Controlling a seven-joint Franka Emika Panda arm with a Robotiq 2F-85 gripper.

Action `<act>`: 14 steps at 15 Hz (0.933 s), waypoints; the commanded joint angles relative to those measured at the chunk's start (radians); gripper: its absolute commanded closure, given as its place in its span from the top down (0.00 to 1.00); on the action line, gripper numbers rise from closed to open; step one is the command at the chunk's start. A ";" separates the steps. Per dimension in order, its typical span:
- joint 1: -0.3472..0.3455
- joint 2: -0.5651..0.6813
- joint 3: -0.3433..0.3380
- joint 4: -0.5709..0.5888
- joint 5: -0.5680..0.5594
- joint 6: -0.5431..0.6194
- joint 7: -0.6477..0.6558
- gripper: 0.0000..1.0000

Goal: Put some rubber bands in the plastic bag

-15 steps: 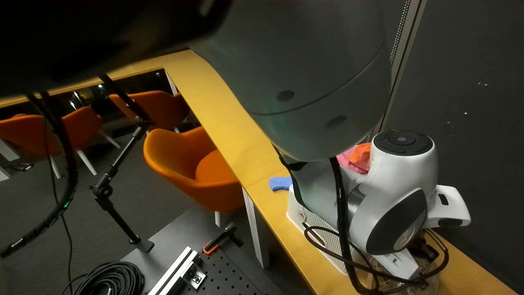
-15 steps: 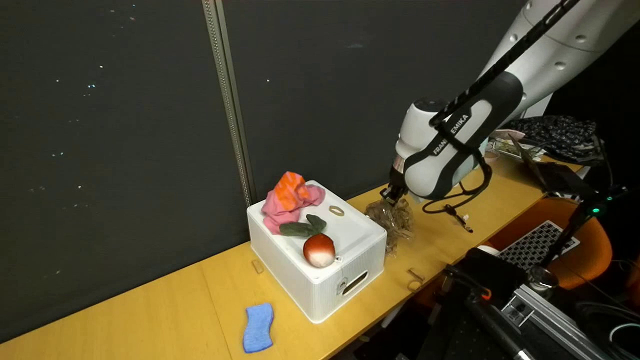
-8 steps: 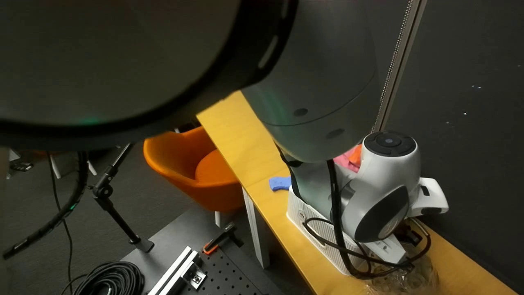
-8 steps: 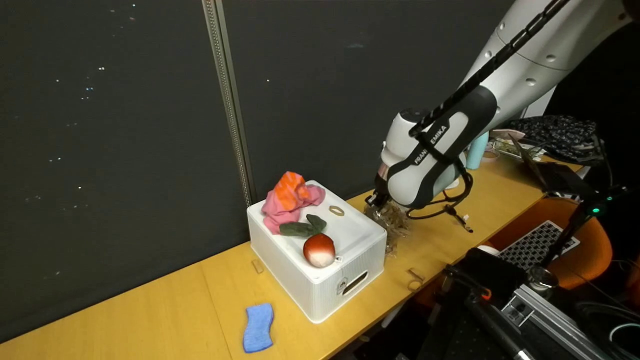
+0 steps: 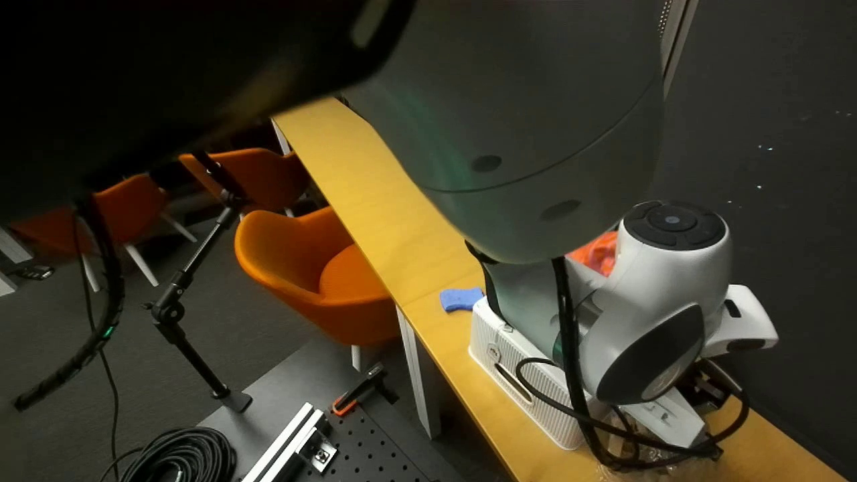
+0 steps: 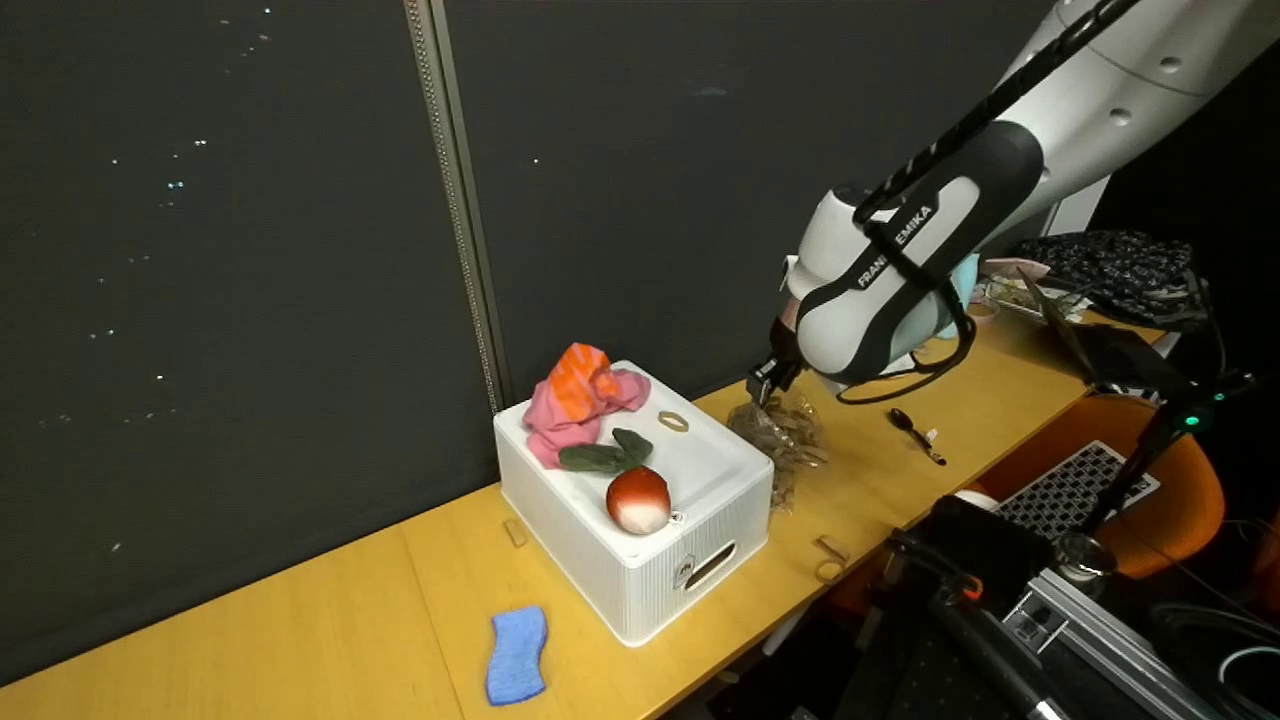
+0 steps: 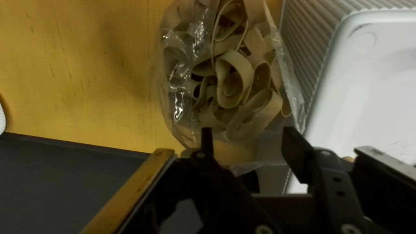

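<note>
Near the back edge of the yellow wooden bench (image 6: 310, 600), the spread black two-fingered tool (image 7: 248, 144) has just lifted slightly over the transparent plastic bag (image 7: 294, 87); looped tan rubber bands (image 7: 239, 60) lie inside, so probably loose ones (image 6: 832, 549) by the front edge remain.

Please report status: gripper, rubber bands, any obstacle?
Gripper open near plastic bag. Rubber bands inside bag, loose bands on table. White box beside bag, may crowd gripper.

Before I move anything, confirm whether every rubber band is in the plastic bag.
No: in an exterior view, a rubber band lies on top of the white box, outside the plastic bag.
</note>
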 commanded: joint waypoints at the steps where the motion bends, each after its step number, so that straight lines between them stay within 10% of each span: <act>1: -0.086 -0.099 0.074 -0.045 0.070 -0.086 -0.078 0.89; 5: -0.172 -0.208 0.217 -0.047 0.239 -0.251 -0.212 1.00; 14: -0.097 -0.130 0.220 0.108 0.411 -0.257 -0.408 1.00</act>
